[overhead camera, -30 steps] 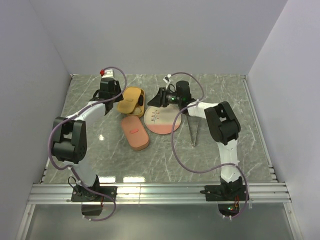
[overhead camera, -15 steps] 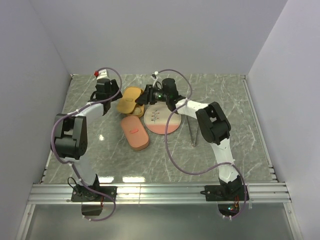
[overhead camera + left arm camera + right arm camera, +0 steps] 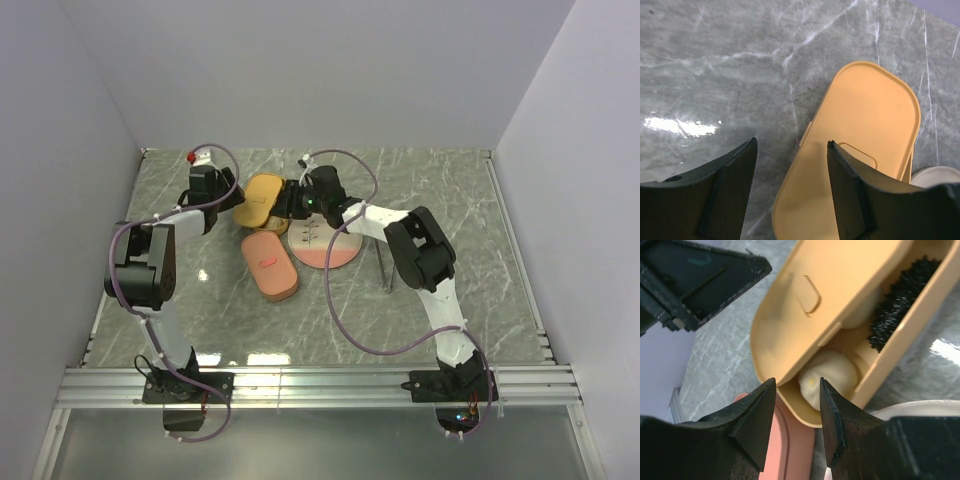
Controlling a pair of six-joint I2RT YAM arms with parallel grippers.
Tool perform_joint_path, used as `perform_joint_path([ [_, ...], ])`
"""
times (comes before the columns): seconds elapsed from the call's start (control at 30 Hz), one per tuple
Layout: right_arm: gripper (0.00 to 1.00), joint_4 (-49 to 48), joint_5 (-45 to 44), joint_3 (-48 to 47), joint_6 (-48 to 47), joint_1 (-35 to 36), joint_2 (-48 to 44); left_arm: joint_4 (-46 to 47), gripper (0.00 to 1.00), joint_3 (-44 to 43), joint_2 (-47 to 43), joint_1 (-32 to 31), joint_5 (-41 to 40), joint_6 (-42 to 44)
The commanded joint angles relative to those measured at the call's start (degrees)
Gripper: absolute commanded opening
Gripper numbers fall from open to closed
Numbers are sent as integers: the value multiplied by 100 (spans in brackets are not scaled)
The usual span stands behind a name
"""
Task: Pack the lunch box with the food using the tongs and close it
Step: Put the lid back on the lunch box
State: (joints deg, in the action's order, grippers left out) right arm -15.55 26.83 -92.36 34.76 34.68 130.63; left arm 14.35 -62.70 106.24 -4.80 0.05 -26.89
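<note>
The yellow lunch box (image 3: 262, 200) lies at the back of the table with its yellow lid (image 3: 865, 150) resting tilted over most of it. Through the gap I see the food: a beige ball (image 3: 832, 376) and a dark brown piece (image 3: 895, 305). My left gripper (image 3: 792, 141) is open above the lid's left edge, one finger over the table, the other over the lid. My right gripper (image 3: 797, 385) is open at the box's near end, holding nothing. The grey tongs (image 3: 386, 262) lie on the table right of the plate, apart from both grippers.
A pink oval piece (image 3: 270, 265) lies in front of the lunch box. The cream-and-pink plate (image 3: 322, 242) sits to the box's right. White walls close the table at the back and at both sides.
My right gripper has swung left from above the plate to the lunch box. The left gripper has opened wider and moved down a little. The lid now covers most of the food.
</note>
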Motion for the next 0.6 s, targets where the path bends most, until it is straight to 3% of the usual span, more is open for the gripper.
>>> perform_joint_path([
  [0.0, 48, 228, -318, -335, 31, 57, 103, 147, 64, -207, 125, -4, 355, -123],
  [0.57, 48, 219, -336, -705, 110, 74, 376, -125, 63, -392, 433, -91, 873, -220],
])
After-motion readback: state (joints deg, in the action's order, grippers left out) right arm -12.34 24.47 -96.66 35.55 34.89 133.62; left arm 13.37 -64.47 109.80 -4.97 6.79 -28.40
